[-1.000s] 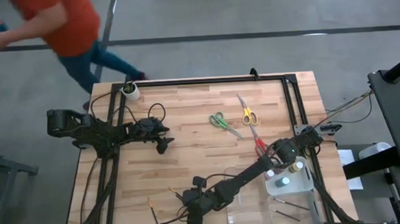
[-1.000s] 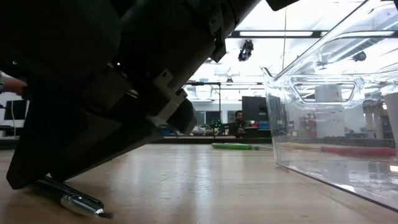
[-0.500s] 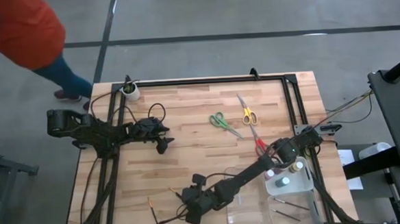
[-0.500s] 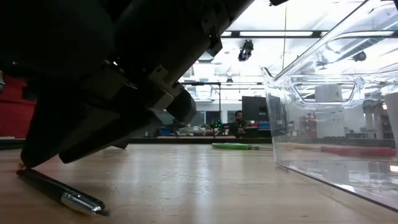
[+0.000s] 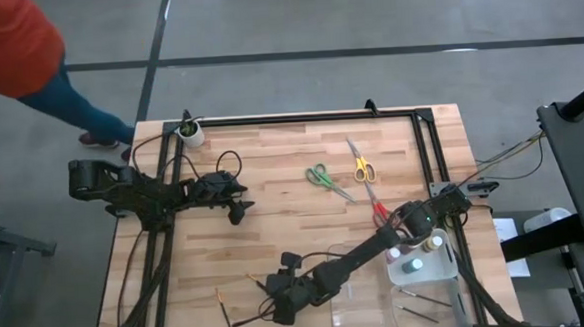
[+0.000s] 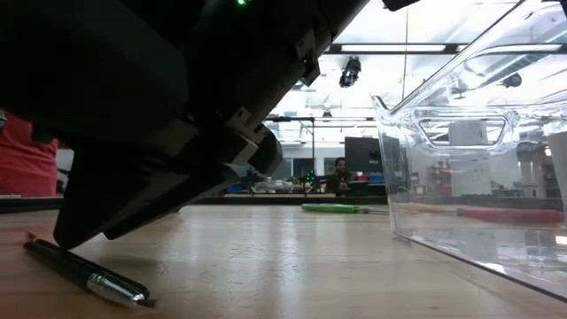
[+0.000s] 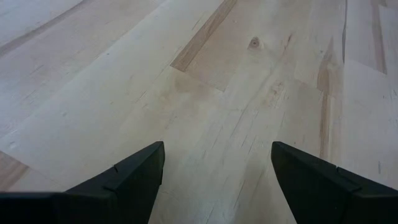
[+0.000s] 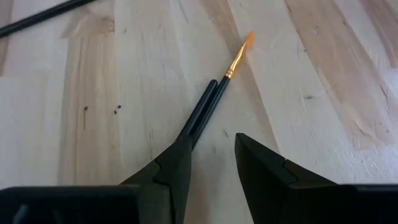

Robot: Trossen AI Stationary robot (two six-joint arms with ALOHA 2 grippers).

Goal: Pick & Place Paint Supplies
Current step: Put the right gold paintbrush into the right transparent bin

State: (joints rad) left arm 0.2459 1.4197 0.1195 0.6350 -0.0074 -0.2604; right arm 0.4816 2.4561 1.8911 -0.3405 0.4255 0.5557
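Note:
My right gripper point(image 8: 211, 152) reaches to the table's near edge point(image 5: 274, 303) and stands open over a thin dark brush point(image 8: 214, 93) with an orange tip. The brush lies flat on the wood, and its handle end runs under one fingertip point(image 8: 180, 149). The low view shows the same brush point(image 6: 84, 273) beneath the gripper's dark body. A second brush point(image 5: 223, 312) lies to the left. Green scissors point(image 5: 325, 177), yellow scissors point(image 5: 360, 165) and red scissors point(image 5: 377, 207) lie at the far right. My left gripper point(image 7: 217, 165) waits open over bare wood at the left point(image 5: 239, 208). My right gripper slants down from the table's right, and one fingertip point(image 8: 180, 149) stands over the brush's handle end point(image 8: 198, 124). Nothing lies between the two fingers. I cannot tell whether that fingertip touches the handle. The brush lies flat on the table.
A clear compartment tray point(image 5: 419, 287) holding small bottles stands at the near right, close behind my right arm; its wall point(image 6: 461, 177) fills the low view's right. A white cup point(image 5: 190, 134) sits at the far left corner. A person in orange stands beyond the far left corner.
My right gripper has turned slightly at the wrist and its lower edge has risen off the brush, so more of the handle shows in the low view. The brush has stayed where it was. The person has walked off to the left.

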